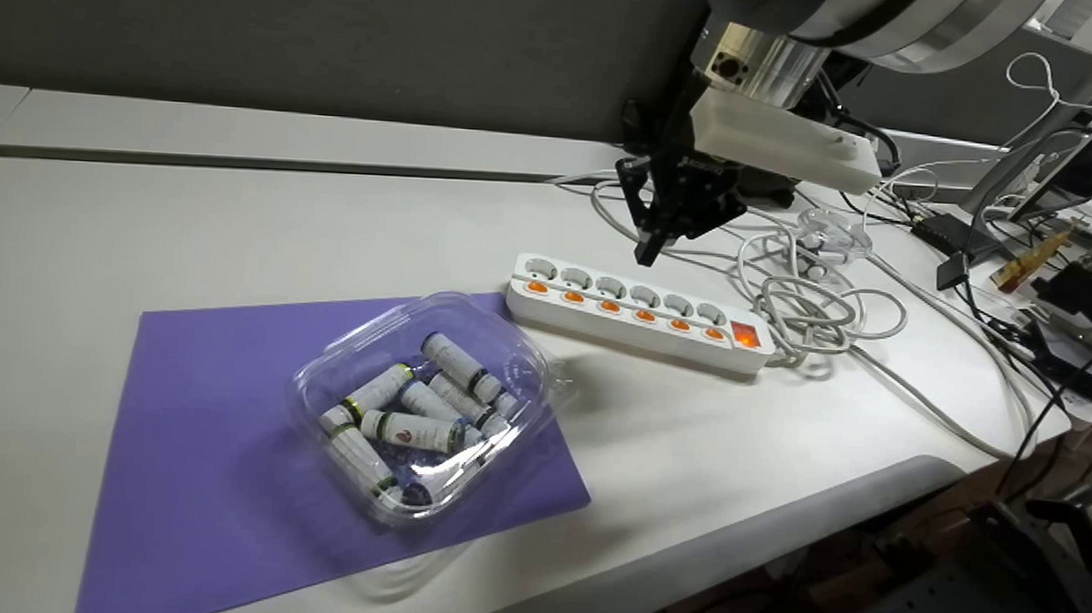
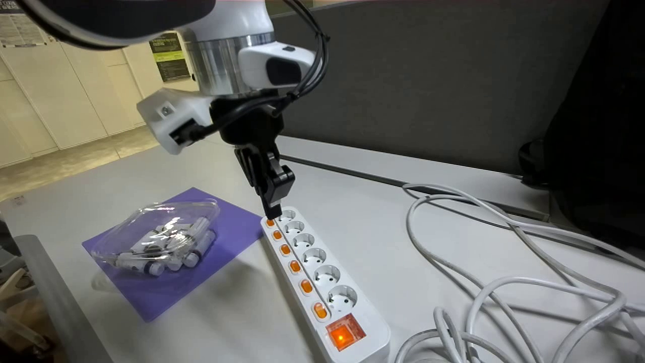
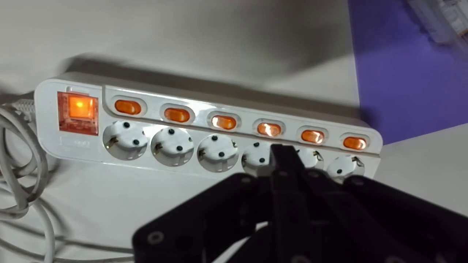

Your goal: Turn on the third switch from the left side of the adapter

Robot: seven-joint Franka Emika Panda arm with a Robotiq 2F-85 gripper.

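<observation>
The adapter is a long white power strip, seen in both exterior views (image 1: 591,322) (image 2: 373,327) and the wrist view (image 3: 146,164). It has a row of sockets, a row of small orange switches and a larger lit orange switch (image 3: 81,106) at its cable end. Counting from the end away from the cable, the third small switch (image 1: 610,306) is uncovered; it also shows in the wrist view (image 3: 269,129). My gripper (image 1: 648,249) is shut and empty, pointing down above the strip, apart from it. In the wrist view its tips (image 3: 287,155) hide parts of two sockets beside the switch row.
A clear plastic container (image 1: 389,323) with several small white bottles lies on a purple sheet (image 1: 201,402) beside the strip's far end. Loose white cables (image 2: 594,313) coil at the lit-switch end. A dark partition (image 1: 290,37) stands behind the table. The rounded table edge (image 1: 701,544) is in front.
</observation>
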